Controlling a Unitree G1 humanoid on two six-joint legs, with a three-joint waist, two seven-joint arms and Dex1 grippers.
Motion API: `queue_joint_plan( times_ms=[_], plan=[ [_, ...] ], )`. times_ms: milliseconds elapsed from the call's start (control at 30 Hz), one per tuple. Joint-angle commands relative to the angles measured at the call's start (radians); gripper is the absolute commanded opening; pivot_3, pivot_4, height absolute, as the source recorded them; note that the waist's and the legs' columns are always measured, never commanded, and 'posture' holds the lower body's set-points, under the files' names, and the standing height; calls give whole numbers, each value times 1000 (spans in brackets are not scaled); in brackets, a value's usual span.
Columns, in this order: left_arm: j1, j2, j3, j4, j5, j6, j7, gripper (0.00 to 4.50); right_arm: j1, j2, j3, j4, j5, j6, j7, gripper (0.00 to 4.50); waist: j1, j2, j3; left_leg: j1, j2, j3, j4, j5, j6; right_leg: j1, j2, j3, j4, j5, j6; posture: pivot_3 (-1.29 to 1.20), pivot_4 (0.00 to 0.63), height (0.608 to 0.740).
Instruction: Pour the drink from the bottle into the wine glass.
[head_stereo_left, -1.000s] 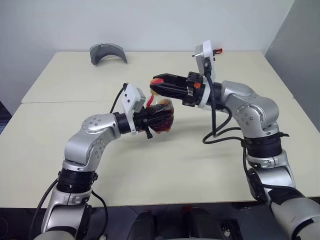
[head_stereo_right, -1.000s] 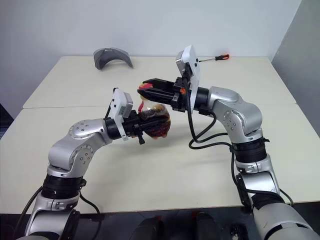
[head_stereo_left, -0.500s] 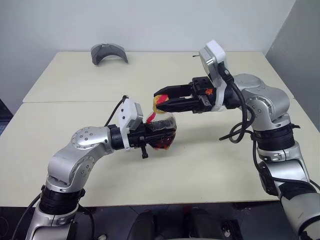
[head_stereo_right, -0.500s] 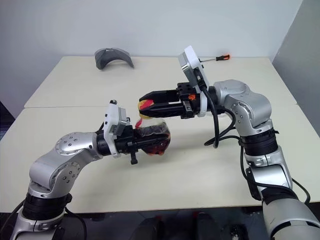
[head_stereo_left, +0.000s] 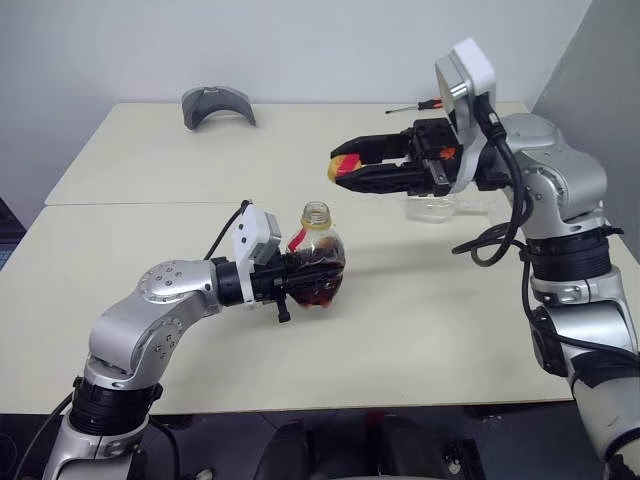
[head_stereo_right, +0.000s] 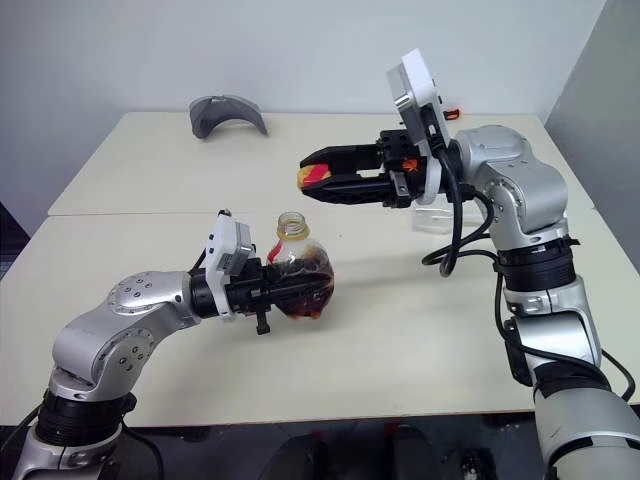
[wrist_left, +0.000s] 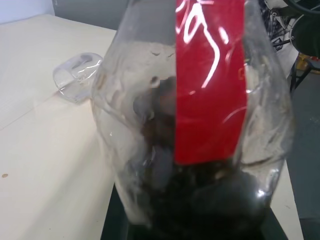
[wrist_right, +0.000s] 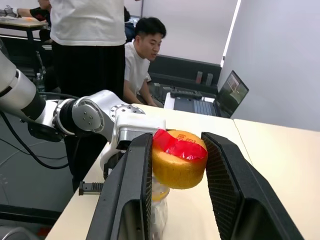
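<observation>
Left claw (head_stereo_left: 300, 284) clamps the uncapped bottle (head_stereo_left: 317, 265); right claw (head_stereo_left: 345, 168) pinches its yellow cap (wrist_right: 179, 165) — wine glass (head_stereo_left: 435, 208) lies toppled near the worktop's (head_stereo_left: 140, 180) right edge, grey object (head_stereo_left: 215, 104) at the far-left corner.

No text, brand, number or sign can be read. The red label strip (wrist_left: 210, 80) on the bottle (head_stereo_left: 317, 268) bears only white glare streaks. The red piece on the yellow cap (wrist_right: 179, 159) carries small marks, too blurred to read.
</observation>
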Motion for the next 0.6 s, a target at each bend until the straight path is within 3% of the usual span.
queue_joint_plan(
  times_ms=[33, 200, 300, 400, 600],
  plan=[
    [-12, 7, 44, -37, -14, -13, 19, 694, 115, -46, -75, -103, 10, 59, -100, 1223, 3, -1, 0, 0, 0, 0, 0, 0, 0, 0, 0, 0, 0, 0, 0, 0, 150, 740],
    [24, 36, 87, -60, -31, 1, 25, 694, 470, -87, -180, -379, 29, 139, -312, 1223, 10, -1, -1, -2, 0, -1, 1, 0, 0, 0, 0, -1, 0, 0, 0, 0, 150, 740],
    [28, 41, 92, -61, -36, 4, 35, 694, 635, -51, -205, -468, -74, 109, -516, 1223, 5, -1, 0, -2, 0, 0, 0, 0, 0, 0, 0, 0, 1, 0, 0, 0, 150, 740],
    [21, 32, 83, -55, -34, 4, 46, 693, 723, -12, -210, -453, -226, 20, -701, 1223, 1, -1, -1, 0, 0, 0, 0, -1, 2, 0, 0, 1, 2, 0, 0, 0, 150, 740],
    [-32, -4, 36, -27, -25, -4, 47, 693, 795, 90, -253, -357, -367, -66, -951, 1223, 2, -1, -1, 1, 0, 1, -1, 1, -1, 1, 1, 1, 1, 0, 0, 0, 150, 740]
  ],
)
